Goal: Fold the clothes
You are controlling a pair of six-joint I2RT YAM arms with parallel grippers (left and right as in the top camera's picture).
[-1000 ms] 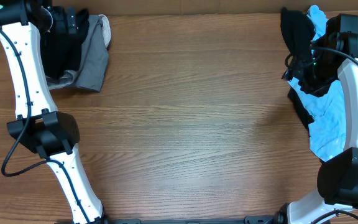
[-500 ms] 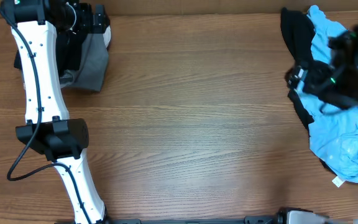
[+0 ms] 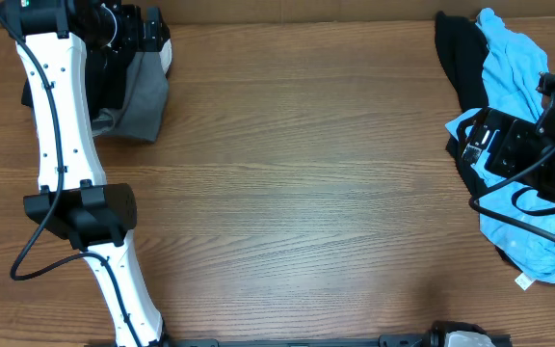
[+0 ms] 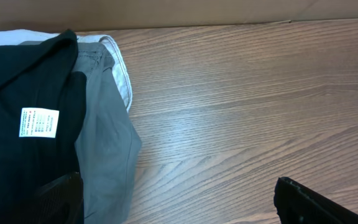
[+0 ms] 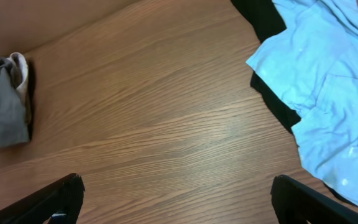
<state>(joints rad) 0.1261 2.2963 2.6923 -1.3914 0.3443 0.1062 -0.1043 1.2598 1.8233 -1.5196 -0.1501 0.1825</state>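
clothes: grey and black pile (image 3: 143,92) at the table (image 3: 306,193) far left; blue shirt (image 3: 504,72) with black cloth (image 3: 454,48) at right edge.
left claw (image 4: 185,202): released, empty, by the pile.
right claw (image 5: 179,202): released, empty, beside the shirt.

Three cameras, and every one of them catches the grey garment (image 3: 145,96) at the far-left corner.

The overhead camera looks straight down on the whole desk (image 3: 287,193), with the far edge at the top of its view. The left wrist camera sits low and close over the far-left corner, the far edge along its top, and the black garment (image 4: 17,155) and the grey one fill its left side. The right wrist camera rides higher near the right edge and looks leftward across bare wood. The blue garment (image 5: 328,93) lies close under it, which the overhead also shows, and the grey one looks small and distant.
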